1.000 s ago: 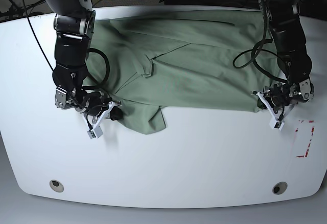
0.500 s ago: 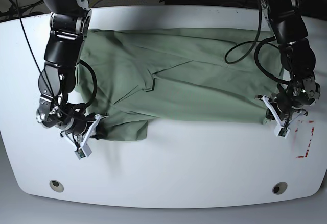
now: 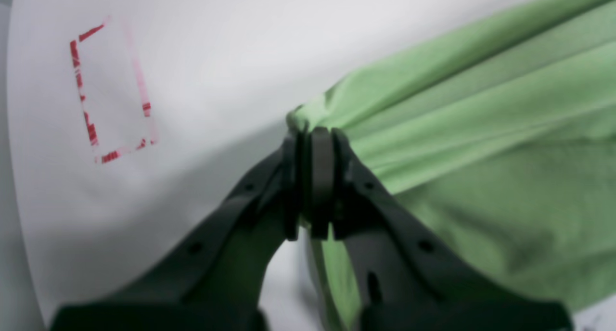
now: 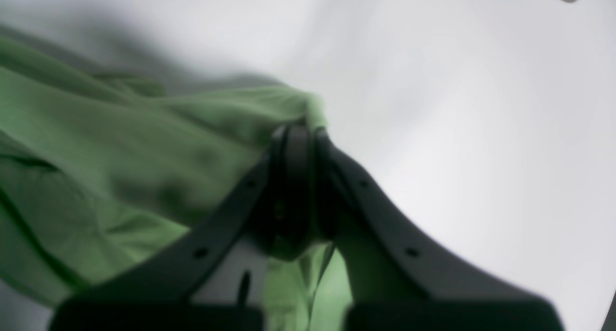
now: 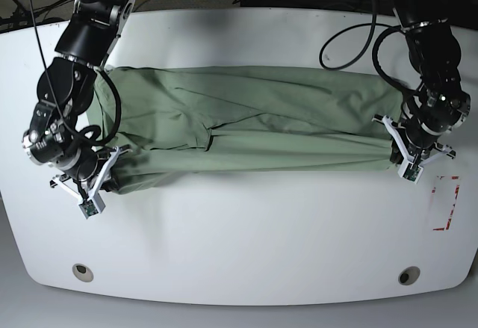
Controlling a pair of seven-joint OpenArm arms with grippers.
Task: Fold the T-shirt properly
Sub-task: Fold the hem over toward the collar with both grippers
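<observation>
Nearest the front edge of the white table [image 5: 246, 261], 2 round holes [image 5: 83, 272] are set into its surface, and a red-marked rectangle [image 5: 445, 202] is seen on the table just past the T-shirt's end, beside the left gripper. Behind these, the T-shirt [image 5: 254, 130] is stretched into a long band across the table's middle, creased lengthwise, and held at its 2 ends: the left gripper [image 3: 313, 177] is clamped on a bunched corner of the T-shirt at one end, and the right gripper [image 4: 296, 177] is clamped on gathered cloth at the other. Beyond the T-shirt, the table's far edge is reached by both dark arms.
</observation>
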